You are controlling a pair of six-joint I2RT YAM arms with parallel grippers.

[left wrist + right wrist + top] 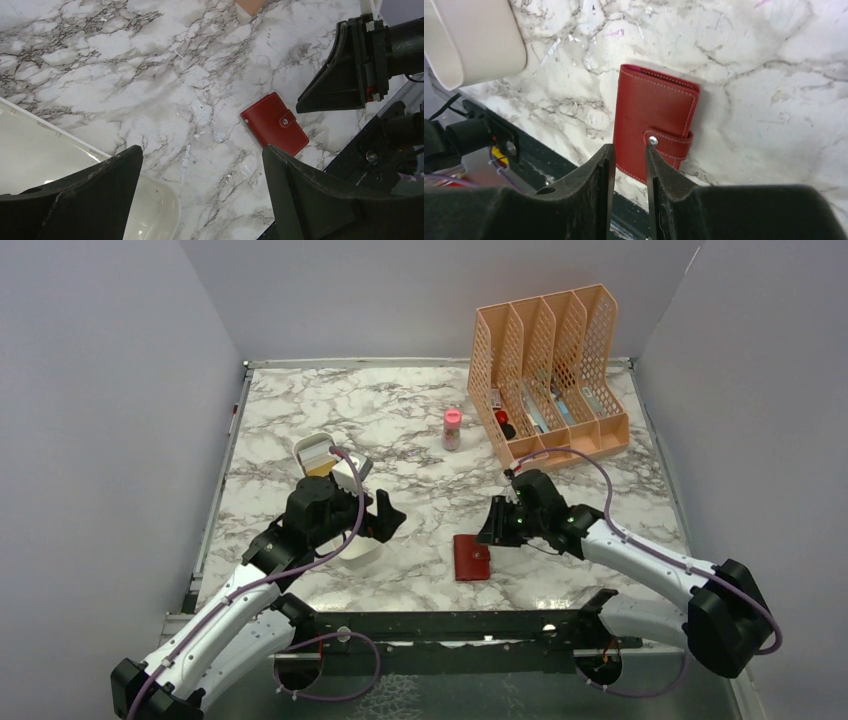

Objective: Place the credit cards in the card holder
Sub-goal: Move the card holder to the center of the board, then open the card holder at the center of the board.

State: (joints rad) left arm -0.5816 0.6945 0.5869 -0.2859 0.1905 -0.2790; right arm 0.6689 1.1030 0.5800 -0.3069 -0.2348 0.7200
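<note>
Red card holder [472, 557] lies snapped closed, no cards visible, so nothing looks done; left pincer [201, 150] spread, right pincer [630, 150] barely parted.

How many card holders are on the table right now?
1. The red card holder lies closed by the near edge, beside the right gripper. Slots of the organizer might hide others.

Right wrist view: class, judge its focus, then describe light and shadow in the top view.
Right wrist view: the card holder is sharp, stitching clear; the right end effector is dark, little detail. Top view: even light, soft shadows on the table.
</note>
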